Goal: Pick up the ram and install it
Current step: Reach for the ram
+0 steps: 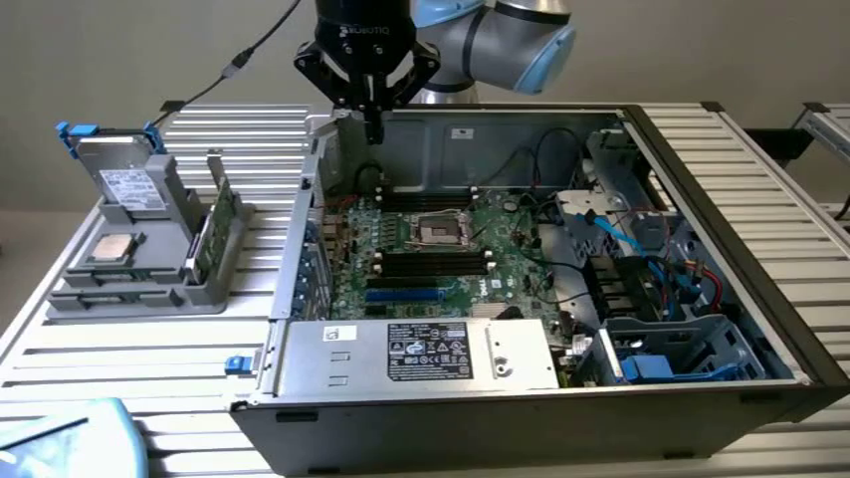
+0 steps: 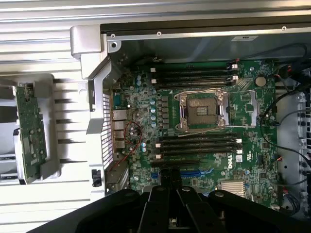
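Over motherboard (image 1: 512, 224): gripper (image 1: 376, 132) closed, empty | ram (image 2: 30, 131) in tray (image 1: 126, 299), well apart

A robotics lab bench: an opened computer case (image 1: 531, 428) lies on a slatted metal table (image 1: 119, 368) beside a grey parts holder (image 1: 133, 294), beneath a robot arm (image 1: 519, 35).

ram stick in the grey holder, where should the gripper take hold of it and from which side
Probably best to take the ram by its exposed upper long edge, near the middle, coming straight down from above. It stands on edge in a slot of the grey holder, so its lower edge is seated and the top is free. The jaws should close across its two flat faces, the thin way.
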Robot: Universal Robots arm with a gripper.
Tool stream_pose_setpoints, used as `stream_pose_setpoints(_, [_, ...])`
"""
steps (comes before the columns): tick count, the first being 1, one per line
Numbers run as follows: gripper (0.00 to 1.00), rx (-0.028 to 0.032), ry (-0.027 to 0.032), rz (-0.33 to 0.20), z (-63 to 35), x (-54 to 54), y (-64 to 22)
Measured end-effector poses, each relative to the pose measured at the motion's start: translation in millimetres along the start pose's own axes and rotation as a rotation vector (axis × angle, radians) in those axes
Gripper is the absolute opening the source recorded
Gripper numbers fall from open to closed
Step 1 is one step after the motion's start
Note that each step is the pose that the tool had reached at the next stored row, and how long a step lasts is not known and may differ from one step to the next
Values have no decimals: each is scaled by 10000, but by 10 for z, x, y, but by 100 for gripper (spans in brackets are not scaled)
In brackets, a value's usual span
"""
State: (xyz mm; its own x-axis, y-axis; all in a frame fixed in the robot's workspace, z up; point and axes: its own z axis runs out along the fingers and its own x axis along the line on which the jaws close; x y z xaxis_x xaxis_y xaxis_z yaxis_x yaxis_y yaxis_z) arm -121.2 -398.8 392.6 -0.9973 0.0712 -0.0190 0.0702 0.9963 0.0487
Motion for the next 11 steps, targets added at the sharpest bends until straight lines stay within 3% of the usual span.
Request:
stream_pose_setpoints(2, [11,1,14,1,0,10,-1])
stream_pose_setpoints(8, [11,16,334,15,5,253,-11])
stream_pose_setpoints(11, [11,21,432,21,15,391,-19])
